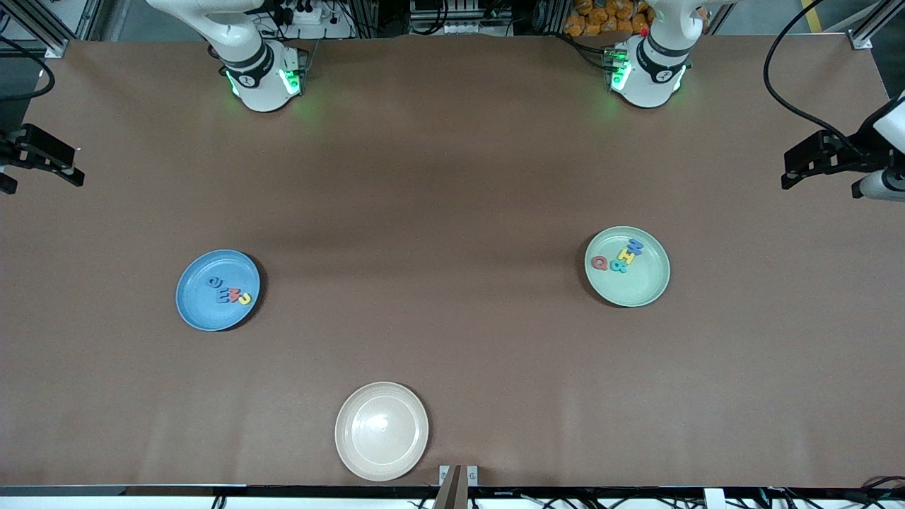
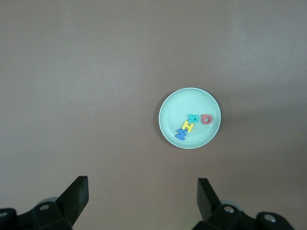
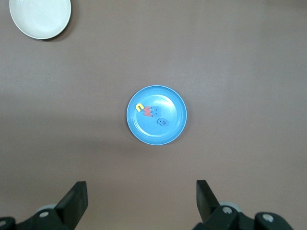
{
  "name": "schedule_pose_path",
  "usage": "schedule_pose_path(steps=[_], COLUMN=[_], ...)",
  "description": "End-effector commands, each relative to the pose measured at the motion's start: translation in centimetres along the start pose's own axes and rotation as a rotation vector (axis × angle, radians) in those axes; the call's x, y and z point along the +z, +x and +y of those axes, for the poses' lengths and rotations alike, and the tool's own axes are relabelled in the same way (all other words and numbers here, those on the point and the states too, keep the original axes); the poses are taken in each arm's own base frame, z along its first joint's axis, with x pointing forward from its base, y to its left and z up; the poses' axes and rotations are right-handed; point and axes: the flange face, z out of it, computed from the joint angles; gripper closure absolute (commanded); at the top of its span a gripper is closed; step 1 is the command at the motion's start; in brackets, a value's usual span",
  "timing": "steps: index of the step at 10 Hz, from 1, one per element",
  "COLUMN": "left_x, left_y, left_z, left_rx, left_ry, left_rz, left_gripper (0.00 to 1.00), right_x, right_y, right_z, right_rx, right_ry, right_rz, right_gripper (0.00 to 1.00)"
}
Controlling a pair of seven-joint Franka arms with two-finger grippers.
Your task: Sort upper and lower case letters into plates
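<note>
The blue plate [image 1: 205, 311] lies toward the right arm's end of the table and holds several small letters [image 1: 233, 295] in dark blue, red and yellow. The mint green plate [image 1: 640, 286] lies toward the left arm's end and holds a red, a teal, a yellow and a blue letter [image 1: 619, 259]. My left gripper [image 2: 143, 184] is open and empty, high above the table, with the mint plate [image 2: 182, 103] below it. My right gripper [image 3: 141, 188] is open and empty, high above the blue plate [image 3: 158, 134]. Both hands show in the front view.
A cream-white plate [image 1: 382, 431] sits bare near the table's front edge; it also shows in the right wrist view [image 3: 41, 17]. My black grippers hang over both ends of the table [image 1: 39, 155] [image 1: 827, 155].
</note>
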Motion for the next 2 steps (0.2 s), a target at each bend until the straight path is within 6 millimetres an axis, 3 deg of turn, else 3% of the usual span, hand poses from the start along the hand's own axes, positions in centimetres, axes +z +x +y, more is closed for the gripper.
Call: schedule_pose_path(steps=[1, 2], left_x=[-0.32, -0.27], left_y=[-1.27, -1.40], left_z=[-1.54, -2.13], left_rx=[-0.040, -0.050], left_ry=[-0.023, -0.030], left_rz=[-0.015, -0.018], left_gripper=[0.00, 0.00], right_x=[-0.24, -0.26], right_y=[-0.66, -0.64], right_z=[0.30, 0.30], right_rx=[-0.006, -0.006], right_ry=[-0.001, -0.001], right_rz=[0.002, 0.003], right_gripper=[0.00, 0.00])
